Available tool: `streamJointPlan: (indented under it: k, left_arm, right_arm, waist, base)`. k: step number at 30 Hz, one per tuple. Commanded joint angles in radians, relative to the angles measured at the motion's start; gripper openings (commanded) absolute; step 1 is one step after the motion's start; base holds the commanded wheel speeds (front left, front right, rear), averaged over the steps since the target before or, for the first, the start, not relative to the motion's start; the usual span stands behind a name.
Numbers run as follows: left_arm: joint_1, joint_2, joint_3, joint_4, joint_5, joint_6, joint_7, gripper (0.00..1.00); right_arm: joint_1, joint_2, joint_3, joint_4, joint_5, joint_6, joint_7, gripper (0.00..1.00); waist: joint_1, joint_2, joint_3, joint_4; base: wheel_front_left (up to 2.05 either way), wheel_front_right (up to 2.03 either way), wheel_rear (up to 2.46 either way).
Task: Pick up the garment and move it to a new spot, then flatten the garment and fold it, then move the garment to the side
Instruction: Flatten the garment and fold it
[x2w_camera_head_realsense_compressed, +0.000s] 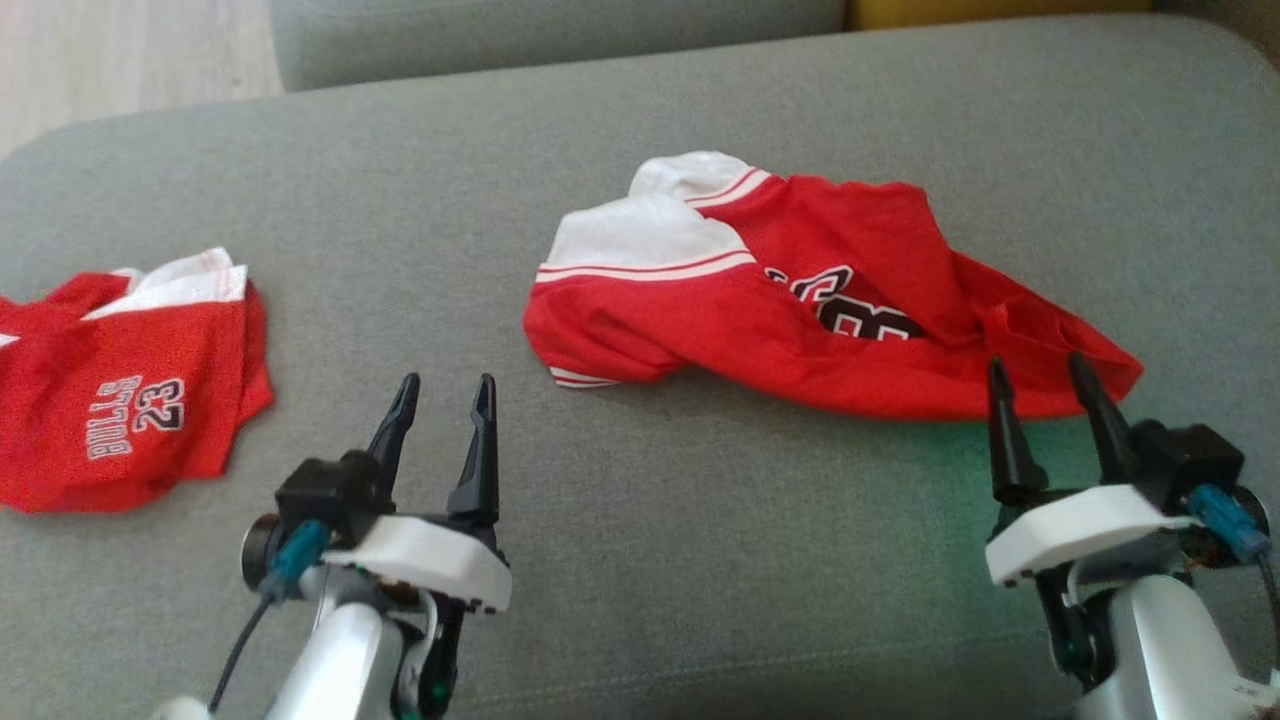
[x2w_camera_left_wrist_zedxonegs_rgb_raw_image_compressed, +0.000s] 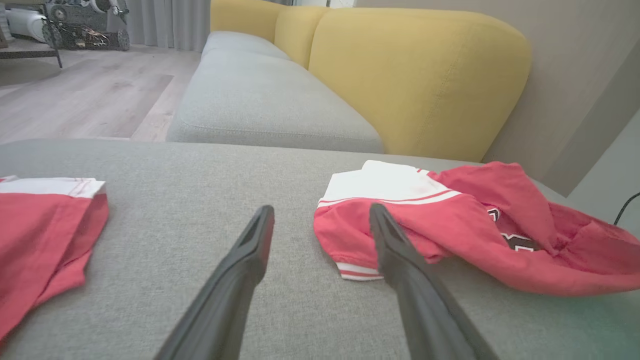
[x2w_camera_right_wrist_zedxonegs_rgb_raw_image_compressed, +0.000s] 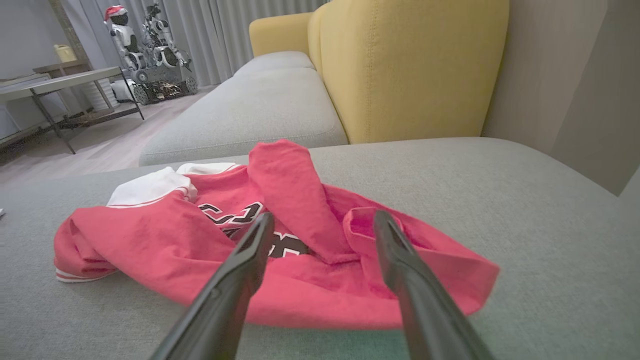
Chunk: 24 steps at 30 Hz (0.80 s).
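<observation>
"Head view first, Ivo: where is the garment?"

"Centre-right of the frame, Mara. The crumpled red-and-white basketball jersey (x2w_camera_head_realsense_compressed: 800, 300) lies on the grey fabric sofa seat (x2w_camera_head_realsense_compressed: 700, 560). It is bunched, with a red flap thrown over its black-and-white print, so it isn't flat yet."

"And the end effectors?"

"The right end effector (x2w_camera_head_realsense_compressed: 1037, 362) sits at the jersey's lower-right edge, its two dark fingers apart with nothing between them. The right wrist view looks straight over the rumpled cloth. I'd judge it is placed there to take a corner for spreading. The left end effector (x2w_camera_head_realsense_compressed: 448, 382) is at lower left of the frame, fingers likewise spread and empty. It is over bare cushion just short of the striped sleeve hem, probably so it can take the opposite side."

"What's that at the left edge?"

"A second red jersey printed BULLS 23 (x2w_camera_head_realsense_compressed: 130, 400), roughly folded, well apart from the first. It looks set aside, which would explain keeping the work in the middle."
</observation>
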<state>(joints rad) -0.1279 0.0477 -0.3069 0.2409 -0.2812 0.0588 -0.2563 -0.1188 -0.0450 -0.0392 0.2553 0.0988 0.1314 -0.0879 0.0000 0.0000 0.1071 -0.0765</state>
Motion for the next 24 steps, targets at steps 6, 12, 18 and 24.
streamJointPlan:
  k: [6,12,18,24]
  left_arm:
    - [-0.213,0.004,0.032,0.108,0.035,-0.049,-0.006,1.00]
    - [-0.427,0.011,0.049,0.349,0.016,-0.086,0.033,1.00]
    - [-0.622,0.037,0.047,0.536,0.010,-0.126,0.067,1.00]
    - [-0.751,0.056,0.004,0.695,0.029,-0.159,0.077,1.00]
  right_arm:
    - [-0.067,-0.005,0.058,-0.069,0.014,-0.001,-0.010,1.00]
    - [-0.093,-0.005,0.093,-0.100,0.025,-0.001,-0.016,1.00]
    - [-0.117,-0.005,0.106,-0.112,0.038,-0.001,-0.030,1.00]
    - [-0.129,-0.005,0.118,-0.103,0.051,-0.001,-0.051,1.00]
  waist:
    - [0.0000,0.0000,0.070,-0.053]
    - [0.0000,0.0000,0.145,-0.107]
    - [0.0000,0.0000,0.217,-0.145]
    - [0.0000,0.0000,0.262,-0.169]
  base:
    - [0.00,0.00,0.00]
    - [0.00,0.00,0.00]
    - [0.00,0.00,0.00]
    - [0.00,0.00,0.00]
